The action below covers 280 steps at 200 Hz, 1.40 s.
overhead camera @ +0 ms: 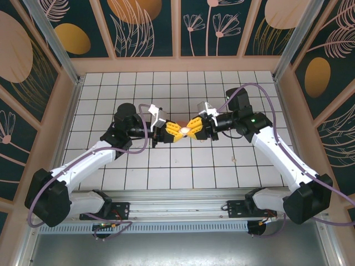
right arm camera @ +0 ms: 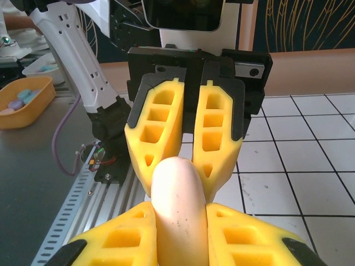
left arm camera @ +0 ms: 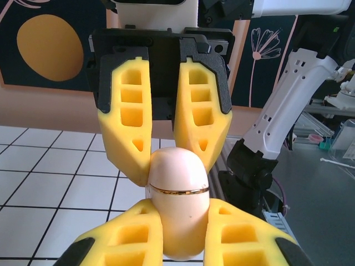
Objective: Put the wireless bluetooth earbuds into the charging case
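Note:
The charging case [overhead camera: 184, 129] is a salmon-pink rounded shell, held in the air over the middle of the tiled table. Its lid is down, and a thin gold seam rings the case [left arm camera: 178, 183] in the left wrist view. My left gripper [overhead camera: 176, 132] is shut on one end of it and my right gripper [overhead camera: 194, 127] is shut on the other, fingertips facing each other. From the right wrist, the case [right arm camera: 176, 188] stands between my right gripper [right arm camera: 178, 216] below and the left gripper's yellow fingers [right arm camera: 152, 149] beyond. The earbuds are hidden.
White tiles [overhead camera: 166, 88] stretch all round the two arms, ringed by wooden walls [overhead camera: 177, 64] at the back and sides. A metal rail [overhead camera: 177, 206] runs along the near edge. A yellow bowl [right arm camera: 22, 102] of pastel pieces sits off the table.

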### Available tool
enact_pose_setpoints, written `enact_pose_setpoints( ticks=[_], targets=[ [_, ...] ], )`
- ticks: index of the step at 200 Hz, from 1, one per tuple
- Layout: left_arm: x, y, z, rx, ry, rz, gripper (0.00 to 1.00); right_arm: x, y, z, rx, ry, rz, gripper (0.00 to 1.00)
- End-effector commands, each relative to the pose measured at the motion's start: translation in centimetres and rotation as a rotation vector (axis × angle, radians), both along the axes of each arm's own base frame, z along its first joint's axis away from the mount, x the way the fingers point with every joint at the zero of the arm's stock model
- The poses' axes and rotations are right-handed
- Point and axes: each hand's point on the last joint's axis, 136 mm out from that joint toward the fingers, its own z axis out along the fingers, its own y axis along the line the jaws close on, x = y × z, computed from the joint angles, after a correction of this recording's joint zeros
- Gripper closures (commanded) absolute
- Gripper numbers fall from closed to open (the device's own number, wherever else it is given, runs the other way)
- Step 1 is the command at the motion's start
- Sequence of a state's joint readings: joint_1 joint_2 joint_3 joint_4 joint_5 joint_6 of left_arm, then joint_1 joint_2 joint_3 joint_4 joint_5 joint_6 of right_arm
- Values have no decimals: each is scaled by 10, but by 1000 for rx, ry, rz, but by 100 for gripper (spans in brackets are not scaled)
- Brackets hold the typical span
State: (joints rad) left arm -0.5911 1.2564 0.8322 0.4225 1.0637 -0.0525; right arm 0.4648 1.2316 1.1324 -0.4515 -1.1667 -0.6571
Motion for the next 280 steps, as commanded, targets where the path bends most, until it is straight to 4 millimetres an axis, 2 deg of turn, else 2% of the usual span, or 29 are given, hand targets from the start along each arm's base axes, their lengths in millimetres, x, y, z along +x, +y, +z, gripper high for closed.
enact_pose_setpoints(
  ticks=[1,16,41,77,141,186,212,239,267,280],
  targets=[
    [-6,1,25,-53,-99,9,81,2,2,6,-4,-18,-5,86],
    [-2,1,19,-31,-104,30,65,3,1,8,-9,-25,-19,87],
    [3,2,7,32,-126,65,58,9,0,7,-44,-46,-68,87],
    [6,2,0,61,-131,75,56,10,5,2,-96,-63,-95,86],
    [4,0,-3,68,-119,50,53,9,13,4,-100,-80,-81,86],
    [7,-1,-9,89,-113,60,59,9,15,8,-83,-82,-70,86],
    [12,0,-14,103,-114,90,77,8,15,10,-77,-80,-64,86],
    [15,1,-16,111,-121,115,84,2,18,10,-74,-80,-49,84],
    [13,2,-13,107,-130,114,85,11,15,1,-95,-80,-111,63],
    [12,2,-13,105,-131,109,84,14,14,-2,-104,-72,-134,58]
  ],
)
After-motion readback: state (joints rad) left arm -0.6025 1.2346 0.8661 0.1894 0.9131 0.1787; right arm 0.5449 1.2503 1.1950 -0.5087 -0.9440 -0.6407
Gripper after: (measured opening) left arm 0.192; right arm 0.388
